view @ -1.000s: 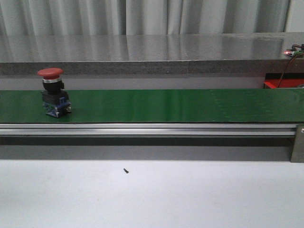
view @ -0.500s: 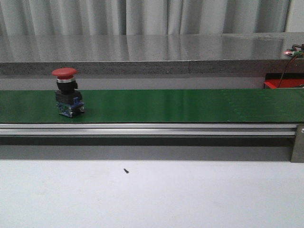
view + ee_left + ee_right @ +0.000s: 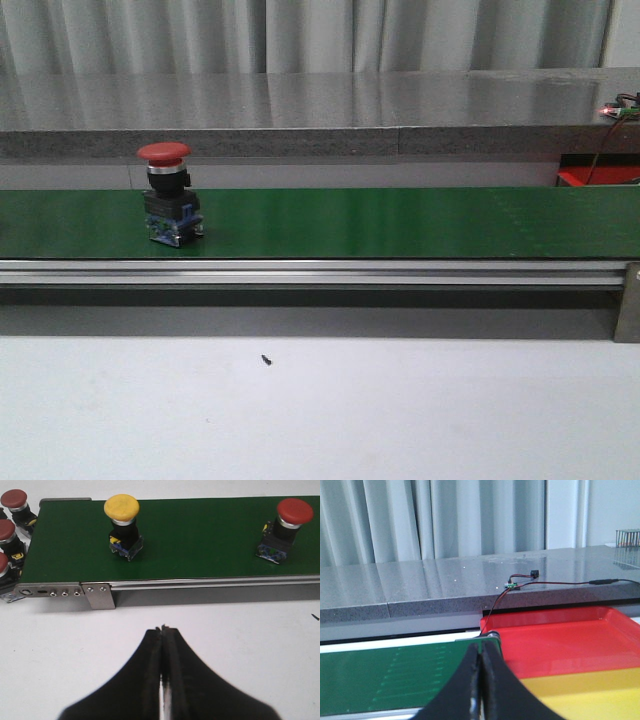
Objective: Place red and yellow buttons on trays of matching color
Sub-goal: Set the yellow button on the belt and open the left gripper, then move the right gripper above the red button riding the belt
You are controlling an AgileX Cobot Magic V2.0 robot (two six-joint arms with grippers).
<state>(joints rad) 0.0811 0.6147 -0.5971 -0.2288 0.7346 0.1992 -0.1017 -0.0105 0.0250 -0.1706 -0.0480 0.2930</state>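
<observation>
A red button (image 3: pixel 169 206) stands up tall on the green belt (image 3: pixel 400 222), over toward the robot's left side. A yellow button (image 3: pixel 123 526) stands on the same belt, near the end where more red buttons (image 3: pixel 14 504) wait in a bunch.

The left claw (image 3: pixel 163 629) is shut tight with nothing in it. It hangs over the white counter (image 3: pixel 400 410), in front of the belt. The right claw (image 3: pixel 480 650) is shut and empty too. It sits by the far end of the belt, next to the red tray (image 3: pixel 570 640) and the yellow tray (image 3: pixel 590 695).

I think a button could ride right past. A shut claw can't grab. If it opens late or pokes the round top, the button may tip over.
</observation>
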